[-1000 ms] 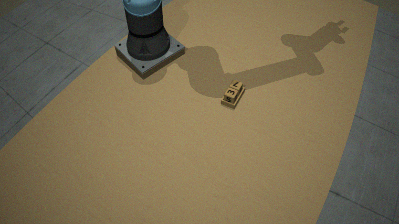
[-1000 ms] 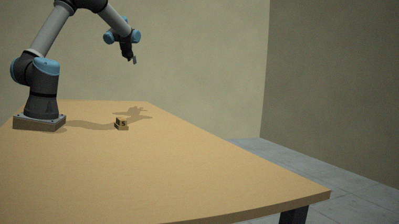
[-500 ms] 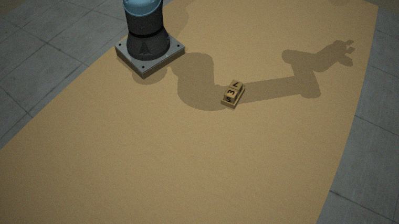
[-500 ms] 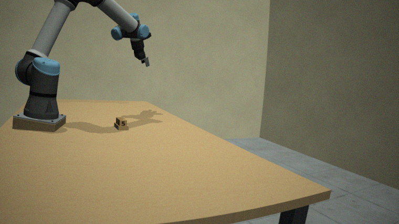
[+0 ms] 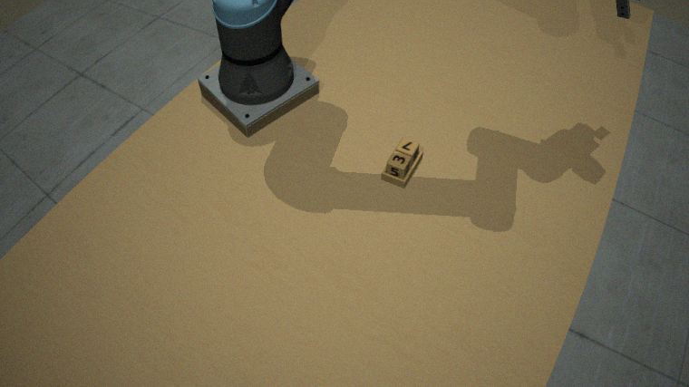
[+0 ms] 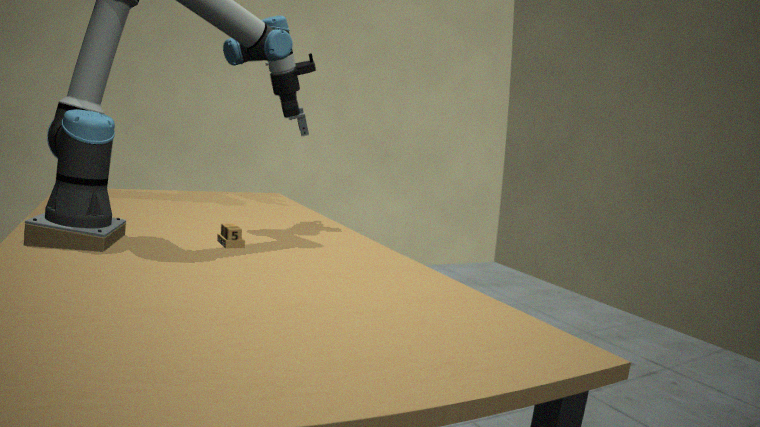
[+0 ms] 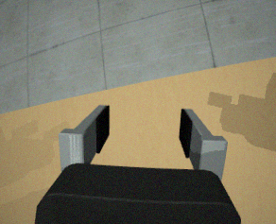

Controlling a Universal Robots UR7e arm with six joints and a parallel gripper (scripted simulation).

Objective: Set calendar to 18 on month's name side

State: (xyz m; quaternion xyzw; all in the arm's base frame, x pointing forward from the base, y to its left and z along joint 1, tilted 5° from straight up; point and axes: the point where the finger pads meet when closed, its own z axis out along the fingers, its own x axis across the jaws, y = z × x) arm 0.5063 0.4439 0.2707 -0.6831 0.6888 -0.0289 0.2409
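A small wooden tray [image 5: 408, 174] lies flat on the table with two wooden number cubes side by side in it. The near cube [image 5: 398, 162] shows a 3 on top and a 5 on its end face. The far cube [image 5: 408, 148] shows a 7 on top. In the exterior view the tray and cubes [image 6: 231, 235] are small, with the 5 facing the camera. My gripper [image 6: 302, 127] is open and empty, high above the table and off to the side of the tray. It shows at the top right of the top view [image 5: 624, 4]. The wrist view shows the open fingers over the table's edge; the tray is not in that view.
The robot's base [image 5: 257, 88] stands on the table to the left of the tray. The table's far edge and the grey tiled floor [image 7: 114, 25] lie under the gripper. The arm's shadow [image 5: 538, 153] falls across the table beside the tray.
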